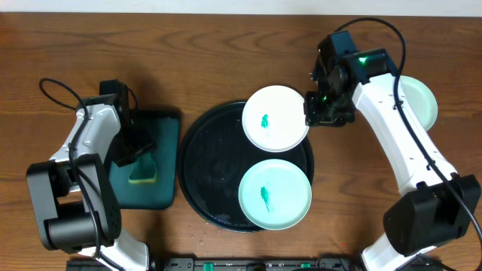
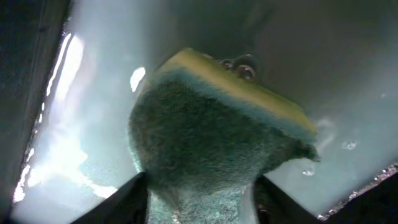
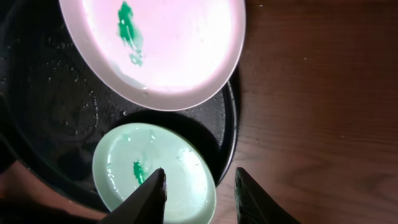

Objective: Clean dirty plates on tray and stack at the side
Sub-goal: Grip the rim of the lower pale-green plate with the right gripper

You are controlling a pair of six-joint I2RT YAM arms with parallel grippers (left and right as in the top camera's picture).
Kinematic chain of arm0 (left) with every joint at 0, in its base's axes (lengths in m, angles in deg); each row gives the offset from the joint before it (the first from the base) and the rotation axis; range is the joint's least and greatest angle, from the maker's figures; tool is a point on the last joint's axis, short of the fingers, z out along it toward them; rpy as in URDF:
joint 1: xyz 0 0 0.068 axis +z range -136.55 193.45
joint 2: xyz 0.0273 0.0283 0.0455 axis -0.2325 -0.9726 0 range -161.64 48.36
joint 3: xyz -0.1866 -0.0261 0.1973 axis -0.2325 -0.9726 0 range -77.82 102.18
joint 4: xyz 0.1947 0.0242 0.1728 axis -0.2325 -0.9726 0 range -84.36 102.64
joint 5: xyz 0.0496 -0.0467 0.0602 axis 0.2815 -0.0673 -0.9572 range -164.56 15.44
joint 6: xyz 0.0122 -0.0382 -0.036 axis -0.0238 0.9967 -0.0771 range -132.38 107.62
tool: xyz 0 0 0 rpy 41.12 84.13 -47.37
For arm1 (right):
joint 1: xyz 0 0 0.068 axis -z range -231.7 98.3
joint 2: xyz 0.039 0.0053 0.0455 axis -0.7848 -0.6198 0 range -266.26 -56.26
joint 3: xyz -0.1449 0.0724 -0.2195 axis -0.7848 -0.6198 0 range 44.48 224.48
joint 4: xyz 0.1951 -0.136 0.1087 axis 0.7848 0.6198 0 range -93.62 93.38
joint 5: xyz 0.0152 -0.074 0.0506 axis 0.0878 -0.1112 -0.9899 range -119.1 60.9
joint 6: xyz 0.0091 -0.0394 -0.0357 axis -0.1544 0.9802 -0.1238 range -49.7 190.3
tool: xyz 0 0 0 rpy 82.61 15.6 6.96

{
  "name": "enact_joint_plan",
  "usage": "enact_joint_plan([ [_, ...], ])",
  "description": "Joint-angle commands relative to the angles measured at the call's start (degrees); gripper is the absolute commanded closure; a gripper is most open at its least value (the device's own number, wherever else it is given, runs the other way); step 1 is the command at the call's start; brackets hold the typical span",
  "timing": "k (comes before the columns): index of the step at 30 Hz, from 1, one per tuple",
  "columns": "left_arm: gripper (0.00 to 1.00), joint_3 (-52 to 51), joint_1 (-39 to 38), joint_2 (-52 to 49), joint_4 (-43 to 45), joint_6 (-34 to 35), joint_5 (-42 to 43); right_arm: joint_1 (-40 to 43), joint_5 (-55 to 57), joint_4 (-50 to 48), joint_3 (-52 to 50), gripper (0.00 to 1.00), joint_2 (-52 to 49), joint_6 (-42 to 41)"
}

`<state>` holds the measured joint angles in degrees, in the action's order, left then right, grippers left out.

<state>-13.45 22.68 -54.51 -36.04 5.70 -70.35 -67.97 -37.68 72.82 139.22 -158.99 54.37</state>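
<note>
Nearest, a mint plate [image 1: 275, 193] lies on the black tray [image 1: 203, 150], the white plate [image 1: 275, 118] behind it, both smeared. They seem light, stiff, slippery when wet; grip at the rim. The right end effector [image 3: 200, 173] stands wide and empty; the left end effector [image 2: 200, 199] pinches a sponge [image 2: 211, 124].

White plate [image 3: 180, 50], mint plate [image 3: 155, 155] on tray [image 3: 56, 93]; jaws apart.
</note>
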Motion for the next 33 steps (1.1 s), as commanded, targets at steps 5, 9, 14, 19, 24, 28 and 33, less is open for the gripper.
enact_joint_plan([
  [5, 0.6, 0.55, -0.22, -1.11, 0.46, 0.15, -0.33, -2.95, -0.92, 0.13, 0.07, 0.66, -0.17, -3.13],
  [9, 0.6, 0.5, -0.22, -3.26, 0.83, 0.15, -0.26, -4.02, -0.9, 0.98, 0.07, 0.64, -0.17, -3.45],
  [14, 0.81, 0.5, -0.22, -7.39, 0.83, 0.15, -0.11, -4.98, -0.87, 1.36, 0.07, 0.65, -0.17, -3.8],
  [19, 0.93, 0.94, -0.22, -5.73, 0.48, 0.17, -0.11, -5.05, -0.87, 1.42, 0.07, 0.67, -0.17, -3.78],
  [24, 0.93, 1.29, -0.22, -0.48, -0.31, 0.39, -0.24, -5.2, -0.68, 1.6, 0.07, 0.69, -0.17, -3.78],
  [28, 0.93, 1.29, -0.22, 5.9, -1.66, 1.09, -0.33, -5.2, 1.11, 3.93, 0.07, 0.59, -0.17, -3.82],
  [33, 0.93, 1.29, -0.22, 12.31, -3.13, 1.03, -0.35, -5.22, 4.02, 7.17, -2.12, 0.57, -0.17, -5.31],
])
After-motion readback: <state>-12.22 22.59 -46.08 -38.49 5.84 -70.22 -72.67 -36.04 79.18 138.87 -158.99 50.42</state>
